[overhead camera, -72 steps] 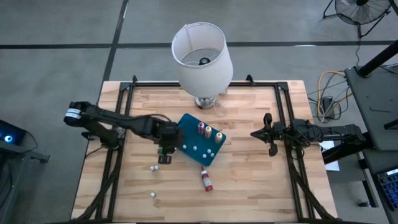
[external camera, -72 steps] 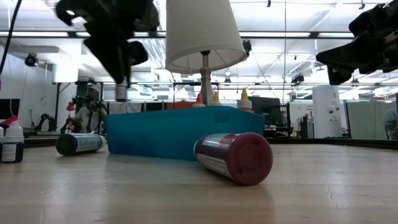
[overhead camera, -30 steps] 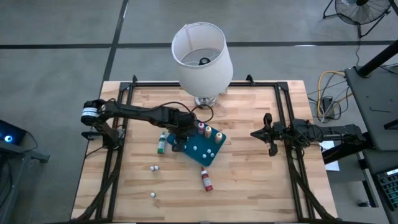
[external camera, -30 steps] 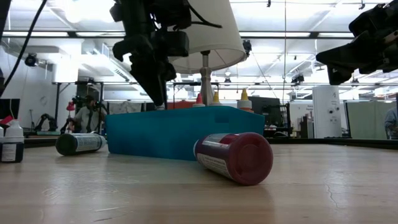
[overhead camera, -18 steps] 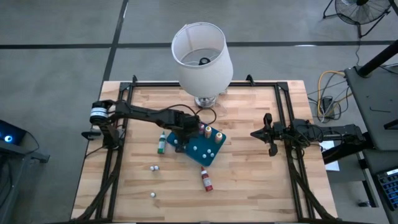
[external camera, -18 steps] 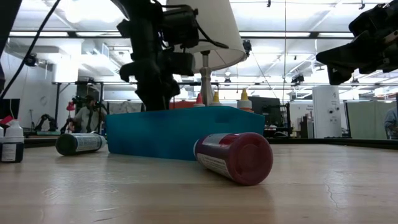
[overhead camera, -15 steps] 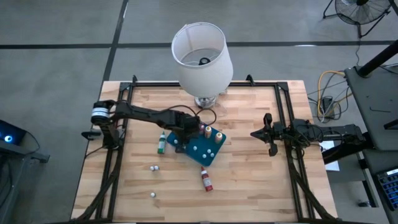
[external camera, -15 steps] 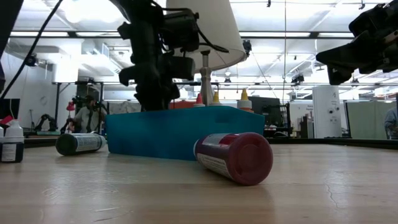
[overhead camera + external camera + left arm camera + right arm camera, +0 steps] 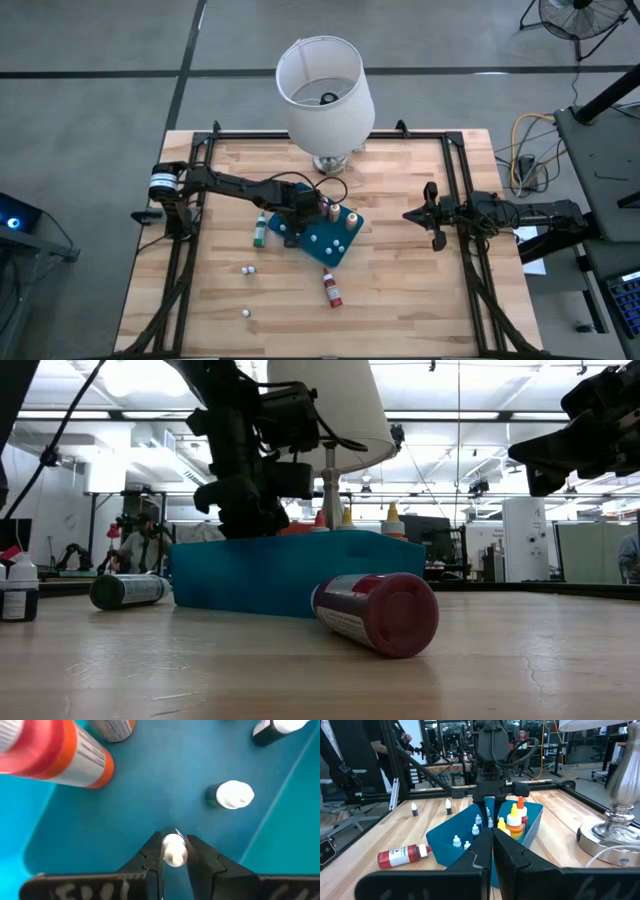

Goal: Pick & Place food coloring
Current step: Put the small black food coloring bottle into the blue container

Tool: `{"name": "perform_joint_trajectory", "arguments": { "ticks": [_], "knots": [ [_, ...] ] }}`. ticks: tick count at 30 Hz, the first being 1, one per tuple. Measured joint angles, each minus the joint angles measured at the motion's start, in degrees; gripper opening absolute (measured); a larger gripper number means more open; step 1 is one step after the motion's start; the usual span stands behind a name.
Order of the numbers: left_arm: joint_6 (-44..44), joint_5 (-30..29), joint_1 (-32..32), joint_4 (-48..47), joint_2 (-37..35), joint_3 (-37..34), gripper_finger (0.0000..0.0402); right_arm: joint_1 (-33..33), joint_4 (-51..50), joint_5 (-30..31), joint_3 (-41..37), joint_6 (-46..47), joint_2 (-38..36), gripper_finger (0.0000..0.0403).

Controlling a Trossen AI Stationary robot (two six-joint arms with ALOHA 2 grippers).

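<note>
Your left gripper (image 9: pixel 174 851) is pinching a small white-tipped food coloring bottle (image 9: pixel 174 850) between nearly closed fingers, low inside the flat teal-blue plastic tray (image 9: pixel 345 248), near the tray's edge facing the desk's left side. Let go too high or off-vertical and the bottle could tip into the white-capped bottle (image 9: pixel 233 795) standing close by. Your left arm is reaching from the desk's left edge toward the middle, wrist pitched down. Your right gripper (image 9: pixel 432 215) is waiting by the right edge, fingers fully closed and empty.
</note>
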Motion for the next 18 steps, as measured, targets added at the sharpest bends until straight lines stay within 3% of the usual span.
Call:
{"name": "perform_joint_trajectory", "arguments": {
  "ticks": [11, 18],
  "knots": [
    [0.2, 0.1, -0.1, 1.0, -0.4, -0.4, 0.0042, 0.0, 0.0, 0.0, 0.0, 0.0, 0.0, 0.0008],
    [0.8, 0.5, -0.1, 1.1, -0.4, -0.4, 0.0066, 0.0, 0.0, 0.0, 0.0, 0.0, 0.0, 0.0008]
  ]
}}
